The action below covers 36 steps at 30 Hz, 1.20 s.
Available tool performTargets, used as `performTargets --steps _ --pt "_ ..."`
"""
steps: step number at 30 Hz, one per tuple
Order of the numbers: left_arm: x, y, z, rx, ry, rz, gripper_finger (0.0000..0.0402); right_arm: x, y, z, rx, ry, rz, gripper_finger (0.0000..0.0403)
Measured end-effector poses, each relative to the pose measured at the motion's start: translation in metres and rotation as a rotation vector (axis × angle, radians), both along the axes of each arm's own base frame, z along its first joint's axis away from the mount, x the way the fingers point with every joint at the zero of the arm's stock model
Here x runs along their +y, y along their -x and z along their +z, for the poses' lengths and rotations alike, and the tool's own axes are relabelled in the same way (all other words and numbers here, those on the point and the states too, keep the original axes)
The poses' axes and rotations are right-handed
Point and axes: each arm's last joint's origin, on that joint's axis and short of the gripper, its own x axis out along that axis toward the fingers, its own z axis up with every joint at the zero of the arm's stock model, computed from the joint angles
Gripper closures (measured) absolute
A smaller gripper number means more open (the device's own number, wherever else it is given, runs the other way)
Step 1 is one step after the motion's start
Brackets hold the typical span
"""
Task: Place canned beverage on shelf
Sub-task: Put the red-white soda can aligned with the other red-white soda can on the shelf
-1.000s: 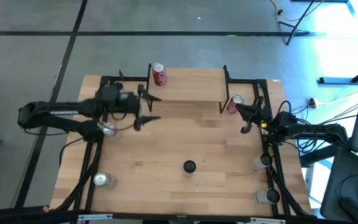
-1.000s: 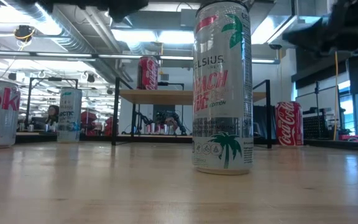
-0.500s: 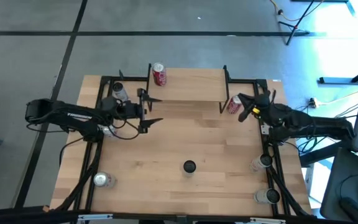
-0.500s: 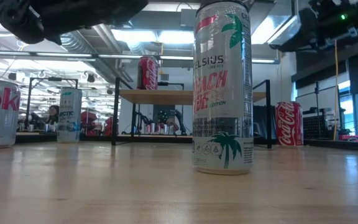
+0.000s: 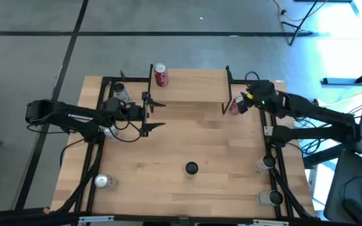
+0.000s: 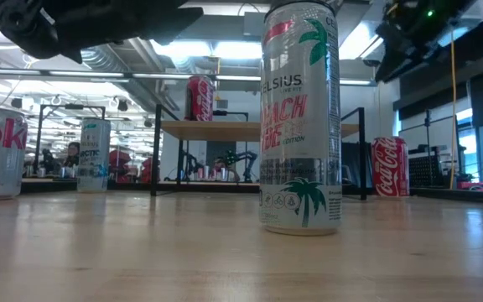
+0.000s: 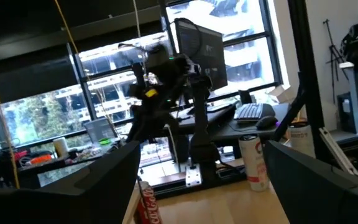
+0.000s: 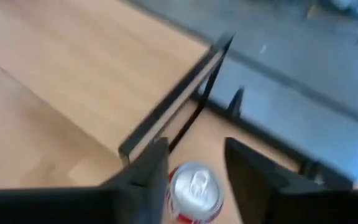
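Right gripper [image 5: 242,100] is seen from above at the far right of the wooden surface [image 5: 187,144], poised directly over a red can [image 5: 235,107] that stands on the surface just beside the right end of the shelf [image 5: 193,86]. Its two dark fingers [image 8: 146,169] are spread apart on either side of the can's silver top [image 8: 195,186] in the right wrist view, and the can is not gripped. Whether the fingers touch the can cannot be told.

Left gripper [image 5: 156,110] is held out over the surface just in front of the shelf's left end, its fingers spread wide and nothing between them.

A second red can [image 5: 161,75] stands upright on the shelf's light plank top, near its left end. From table height this can [image 6: 199,98] is seen up on the shelf [image 6: 241,129], while the red can by the right gripper [image 6: 390,167] stands down on the surface, to the right of the frame. A tall pale can [image 6: 300,117] stands close to that camera, near the middle of the surface
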Motion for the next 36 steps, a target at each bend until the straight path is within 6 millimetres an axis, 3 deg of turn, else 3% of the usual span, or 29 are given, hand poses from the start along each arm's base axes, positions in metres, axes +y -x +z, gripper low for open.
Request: performTargets --steps 8,15,21,36 --pt "-0.003 0.000 0.000 0.002 -0.014 -0.062 0.0075 -0.035 0.010 -0.019 0.118 -0.267 0.049 0.0086" --pt "-0.004 0.000 0.000 0.003 -0.014 -0.062 0.0075 -0.044 0.015 -0.025 0.218 -0.275 0.027 0.0014" --pt "-0.004 0.000 0.000 0.001 -0.015 -0.062 0.0075 -0.046 0.009 -0.029 0.223 -0.304 0.071 0.0008" --pt "-0.004 0.000 -0.001 0.008 -0.012 -0.063 0.0075 -0.074 -0.024 -0.067 0.424 -0.359 0.090 0.0029"
